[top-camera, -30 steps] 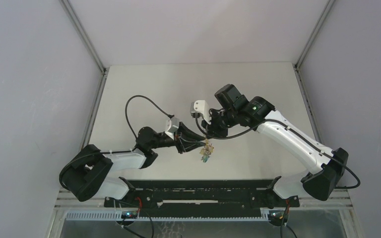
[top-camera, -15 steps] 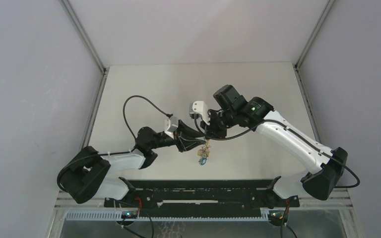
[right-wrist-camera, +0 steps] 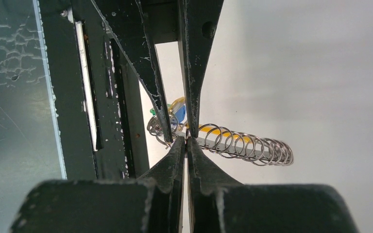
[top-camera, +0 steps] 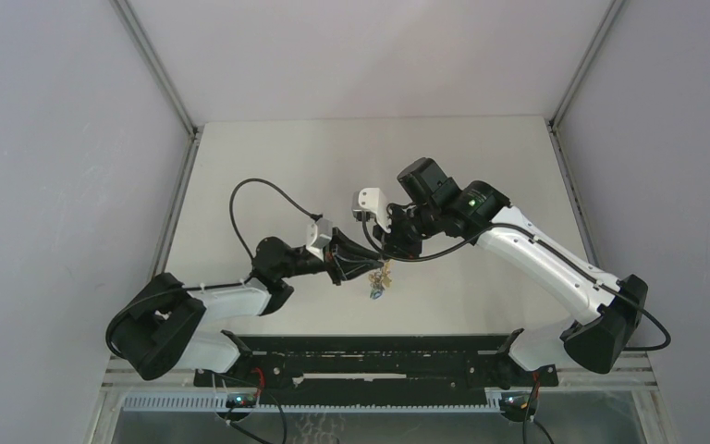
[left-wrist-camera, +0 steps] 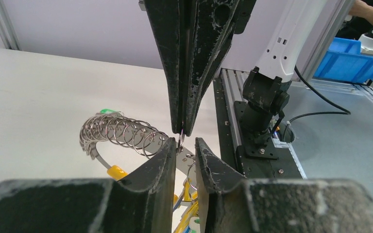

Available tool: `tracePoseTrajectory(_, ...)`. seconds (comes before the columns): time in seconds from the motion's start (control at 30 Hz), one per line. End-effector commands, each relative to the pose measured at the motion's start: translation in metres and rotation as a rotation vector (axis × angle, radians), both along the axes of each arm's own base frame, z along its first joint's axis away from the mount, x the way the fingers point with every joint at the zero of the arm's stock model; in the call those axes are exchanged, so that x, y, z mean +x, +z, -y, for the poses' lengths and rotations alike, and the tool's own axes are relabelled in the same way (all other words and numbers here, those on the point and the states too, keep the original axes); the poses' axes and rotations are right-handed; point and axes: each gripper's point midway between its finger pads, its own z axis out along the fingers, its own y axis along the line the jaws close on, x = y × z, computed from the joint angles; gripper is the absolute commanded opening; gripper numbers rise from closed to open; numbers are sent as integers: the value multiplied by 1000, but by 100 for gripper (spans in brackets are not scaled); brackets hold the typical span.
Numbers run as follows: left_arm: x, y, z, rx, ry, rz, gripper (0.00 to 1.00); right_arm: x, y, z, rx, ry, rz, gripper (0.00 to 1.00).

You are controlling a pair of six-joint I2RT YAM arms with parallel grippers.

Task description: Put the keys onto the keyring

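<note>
- Against the top view of 1 second ago, we are seeing the dangling keys (top-camera: pixel 379 285) hanging slightly further left, with both arms nudged the same way.
- The keyring (left-wrist-camera: pixel 121 133) is showing as a row of many thin, shiny wire loops packed like a spring. A smooth yellow-orange band (left-wrist-camera: pixel 116 171) is curving beneath it, and the keys are showing small green and blue plastic heads.
- The right gripper (right-wrist-camera: pixel 187 141) is clenching its 2 black, scuffed fingers on 1 end loop of the keyring.
- The left gripper (left-wrist-camera: pixel 185 148) is standing with a narrow gap between its tips and a flat silvery strip lying in that gap; we cannot tell whether it is pinching the strip.
- The keyring is hanging in the air between the 2 grippers, above the pale matte surface (left-wrist-camera: pixel 39 92).
- In the right wrist view its long axis is running sideways from the gripper tips out to the right; in the left wrist view it is arcing away to the left and downward.
</note>
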Motion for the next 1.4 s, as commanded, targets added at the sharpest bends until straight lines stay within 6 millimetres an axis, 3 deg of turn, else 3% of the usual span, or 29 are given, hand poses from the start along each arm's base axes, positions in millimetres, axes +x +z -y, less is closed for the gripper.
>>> tracePoseTrajectory(0.0,-5,29,7,-63,-43,73,25,2,23,-14,90,40,59,0)
tracePoseTrajectory(0.23,-3,24,9,-55,-37,66,24,1,26,-15,107,44,63,0)
tracePoseTrajectory(0.47,-1,26,6,-54,-9,72,1,-2,27,-13,117,43,61,0)
tracePoseTrajectory(0.63,4,21,-1,11,57,93,0,-2,37,-6,172,4,89,0)
tracePoseTrajectory(0.87,18,10,-19,137,218,90,0,3,64,11,321,-112,158,39)
tracePoseTrajectory(1.03,23,8,-28,188,285,58,0,20,71,30,424,-304,189,67)
tracePoseTrajectory(1.23,24,7,-40,251,345,38,0,56,57,71,501,-736,173,91)
tracePoseTrajectory(1.37,23,10,-44,306,354,22,0,56,46,85,516,-786,171,100)
